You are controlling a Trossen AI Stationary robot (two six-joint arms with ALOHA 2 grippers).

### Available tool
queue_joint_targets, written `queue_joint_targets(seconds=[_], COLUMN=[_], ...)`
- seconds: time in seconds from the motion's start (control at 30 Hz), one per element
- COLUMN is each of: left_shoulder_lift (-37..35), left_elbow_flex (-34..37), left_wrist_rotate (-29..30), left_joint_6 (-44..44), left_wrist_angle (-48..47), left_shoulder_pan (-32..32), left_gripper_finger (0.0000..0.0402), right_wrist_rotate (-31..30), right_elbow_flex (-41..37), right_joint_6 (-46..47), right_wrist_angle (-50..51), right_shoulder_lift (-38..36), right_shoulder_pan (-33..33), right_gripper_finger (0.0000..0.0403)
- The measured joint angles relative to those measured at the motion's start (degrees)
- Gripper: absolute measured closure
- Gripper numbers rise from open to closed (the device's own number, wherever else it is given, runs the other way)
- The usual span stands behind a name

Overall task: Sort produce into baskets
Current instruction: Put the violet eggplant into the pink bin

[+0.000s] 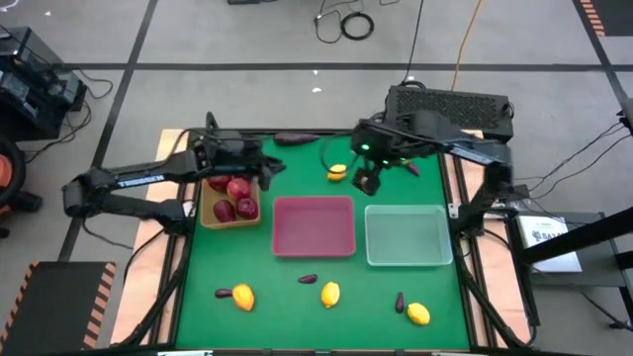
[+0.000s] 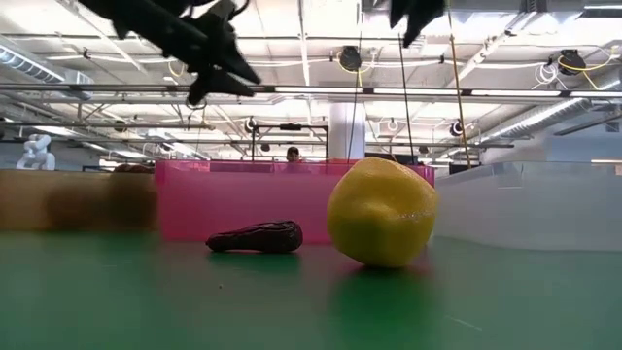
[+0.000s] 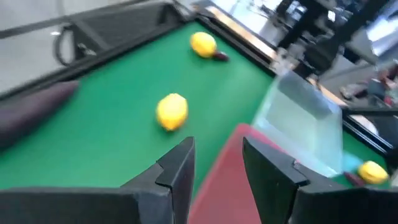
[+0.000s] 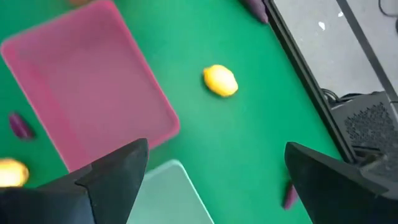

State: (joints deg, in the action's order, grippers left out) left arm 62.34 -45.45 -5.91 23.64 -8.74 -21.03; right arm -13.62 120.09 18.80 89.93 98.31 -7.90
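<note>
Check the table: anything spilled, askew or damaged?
Nothing stands out. The tan tray holds only red fruits; the pink tray and clear tray sit square and empty. Lemons and eggplants lie loose on the mat, just unsorted.

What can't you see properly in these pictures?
- Tan tray: high view, left gripper covers its far edge, so the apple count is unsure.
- Pink tray: low view, its wall hides the inside.
- Eggplant: left wrist view, blurred and cut off by the edge.
</note>
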Motion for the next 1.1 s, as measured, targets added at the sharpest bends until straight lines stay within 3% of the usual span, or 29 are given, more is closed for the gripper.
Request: queue_joint_targets(seconds=[0.1,0.2,0.3,0.43,0.57,0.8,0.93,1.1], left_shoulder_lift=[4.4,8.5,12.2,17.3,23.4,36.0,41.0,45.3], left_elbow_flex=[-2.4,-6.0,-11.6,-20.4,-28.2,-35.2,-35.6,-35.6], left_wrist_rotate=[0.3,6.0,10.9,12.2,11.7,-2.2,0.2,1.4], left_joint_6=[-0.6,-1.5,-3.9,-12.8,-24.8,-43.0,-54.1,-56.0], left_wrist_angle=[0.0,-5.3,-12.7,-19.2,-21.1,-22.9,-23.1,-24.2], left_shoulder_pan=[3.8,5.6,4.2,-0.7,-8.8,-21.5,-23.2,-23.5], left_gripper_finger=[0.0261,0.0261,0.0261,0.0261,0.0261,0.0261,0.0254,0.0213], right_wrist_rotate=[-0.4,-0.2,0.6,6.3,10.3,12.4,12.4,12.5], right_elbow_flex=[-6.9,-16.3,-26.6,-37.8,-45.8,-55.8,-59.4,-61.5], right_joint_6=[-2.1,-4.3,-4.9,-1.9,3.9,13.2,17.7,21.4], right_wrist_angle=[-1.2,-6.8,-14.4,-20.9,-23.6,-29.5,-34.0,-36.9], right_shoulder_lift=[-5.8,-12.1,-18.2,-24.3,-27.6,-30.2,-30.3,-30.3], right_shoulder_pan=[0.9,0.9,0.4,-0.4,-0.5,1.9,3.1,5.2], right_gripper_finger=[0.0035,0.0035,0.0035,0.0035,0.0035,0.0035,0.0035,0.0035])
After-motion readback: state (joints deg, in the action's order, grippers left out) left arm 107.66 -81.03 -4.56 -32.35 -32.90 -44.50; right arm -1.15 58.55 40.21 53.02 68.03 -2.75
